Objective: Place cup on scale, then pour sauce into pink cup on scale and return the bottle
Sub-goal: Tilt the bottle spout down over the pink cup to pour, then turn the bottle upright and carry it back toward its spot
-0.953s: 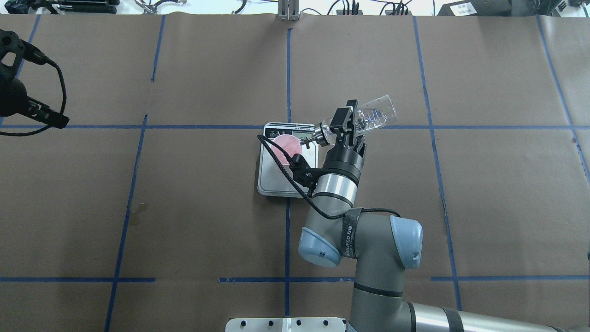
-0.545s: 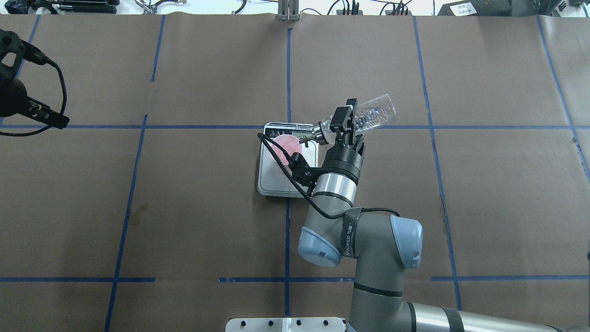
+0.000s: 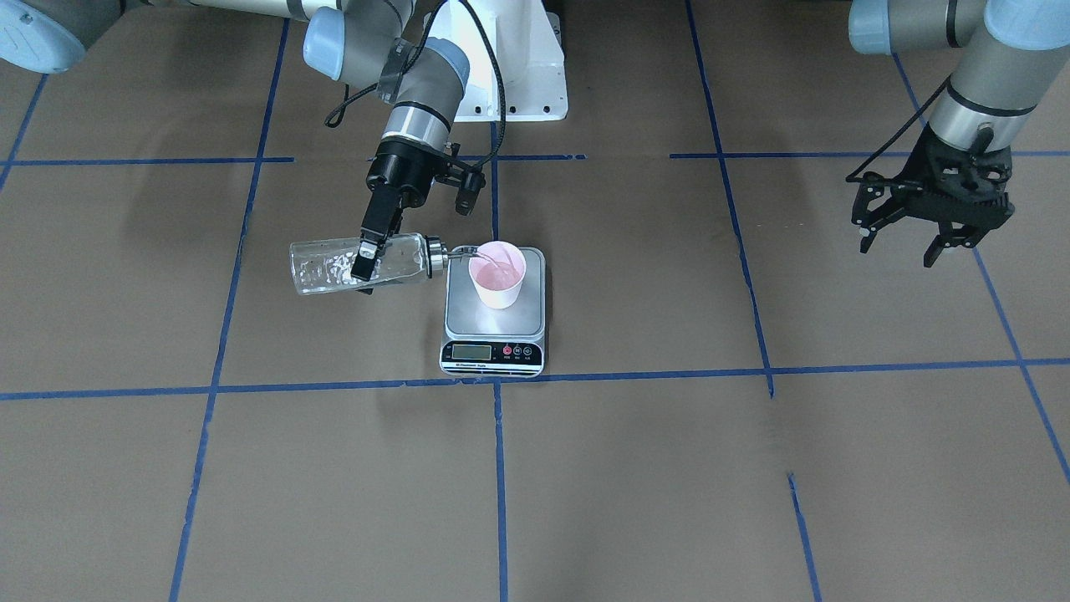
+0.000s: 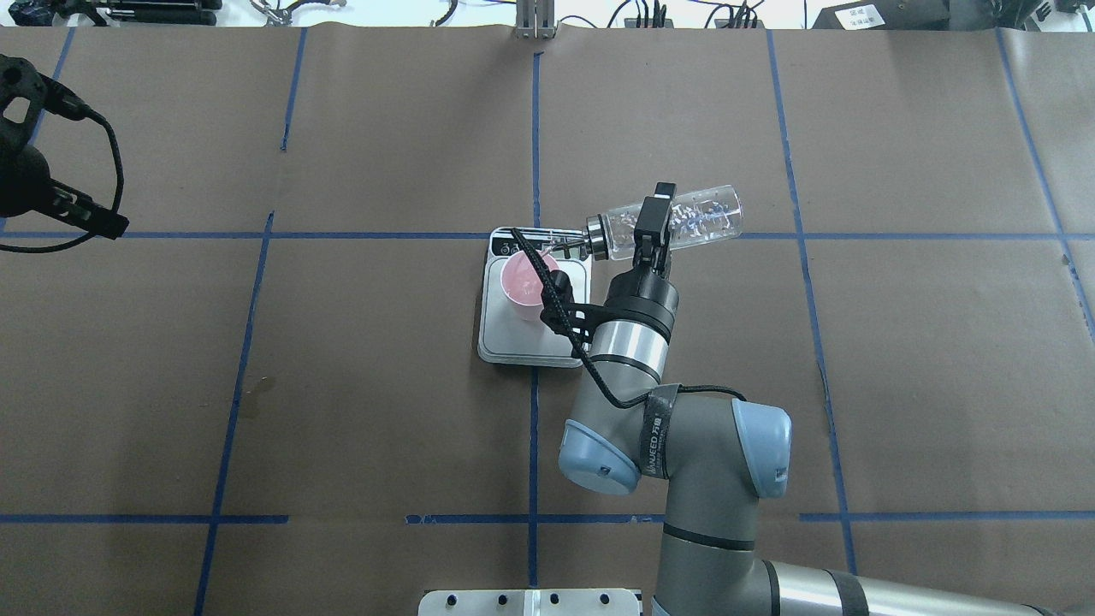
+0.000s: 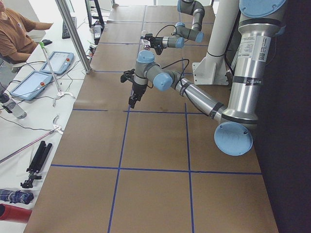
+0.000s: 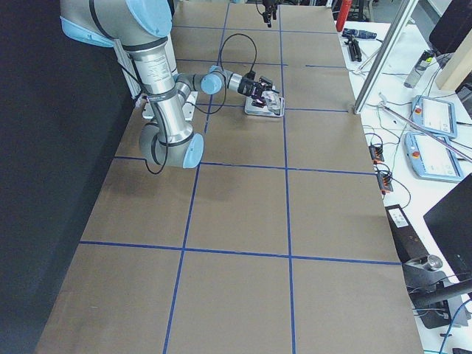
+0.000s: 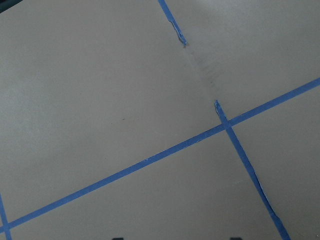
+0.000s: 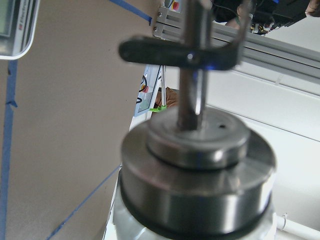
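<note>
My right gripper [image 3: 364, 266] [image 4: 654, 224] is shut on the clear glass bottle [image 3: 330, 266] [image 4: 706, 214] and holds it almost level above the table. Its silver pourer cap [image 3: 433, 255] [image 8: 197, 165] points at the rim of the pink cup [image 3: 497, 283] [image 4: 523, 282]. The cup stands upright on the scale [image 3: 493, 353] [image 4: 522, 340], near its display end. Clear liquid shows as droplets in the bottle. My left gripper [image 3: 899, 247] [image 4: 90, 167] hangs open and empty, far off to the side.
Brown paper with blue tape lines [image 7: 150, 160] covers the table. The right arm's black cable [image 4: 547, 282] loops over the scale beside the cup. Stands and operator gear lie beyond the far edge [image 4: 530, 21].
The right wrist has turned the bottle back from a steep pouring tilt toward level, and its spout is still at the cup's rim. The left arm has not moved.
</note>
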Robot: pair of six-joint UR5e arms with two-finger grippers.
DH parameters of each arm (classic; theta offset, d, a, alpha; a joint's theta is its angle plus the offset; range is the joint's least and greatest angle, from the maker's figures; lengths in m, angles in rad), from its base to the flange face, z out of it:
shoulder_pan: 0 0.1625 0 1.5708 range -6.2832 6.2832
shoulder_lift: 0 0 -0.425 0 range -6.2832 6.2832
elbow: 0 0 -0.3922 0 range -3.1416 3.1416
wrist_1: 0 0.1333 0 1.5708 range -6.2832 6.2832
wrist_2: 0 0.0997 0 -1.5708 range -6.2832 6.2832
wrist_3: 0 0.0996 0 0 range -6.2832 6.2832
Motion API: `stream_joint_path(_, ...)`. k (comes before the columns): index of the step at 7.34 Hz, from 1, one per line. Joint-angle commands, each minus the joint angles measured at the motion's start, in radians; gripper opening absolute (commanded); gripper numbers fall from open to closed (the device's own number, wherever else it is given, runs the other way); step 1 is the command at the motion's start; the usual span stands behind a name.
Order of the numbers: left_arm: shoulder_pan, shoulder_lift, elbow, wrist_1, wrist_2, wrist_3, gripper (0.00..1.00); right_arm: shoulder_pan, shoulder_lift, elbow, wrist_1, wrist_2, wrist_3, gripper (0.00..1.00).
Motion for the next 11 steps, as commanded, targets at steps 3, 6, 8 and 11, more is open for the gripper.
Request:
stream_joint_path(3,0.000,-0.003,-0.002,0.000,0.000,0.000,0.77,-0.030,-0.029,-0.002,0.116,0.019,0.337,0.00)
stream_joint_path(6,-0.001,-0.003,-0.007,0.000,0.000,-0.002,0.77,-0.030,-0.127,-0.002,0.574,0.104,0.418,0.00)
stream_joint_path(8,-0.001,-0.003,-0.008,0.000,0.000,-0.002,0.77,-0.024,-0.210,0.019,0.770,0.163,0.550,0.00)
stream_joint_path(11,0.000,-0.003,-0.013,0.002,0.002,-0.003,0.77,0.013,-0.441,0.177,0.853,0.288,0.863,0.00)
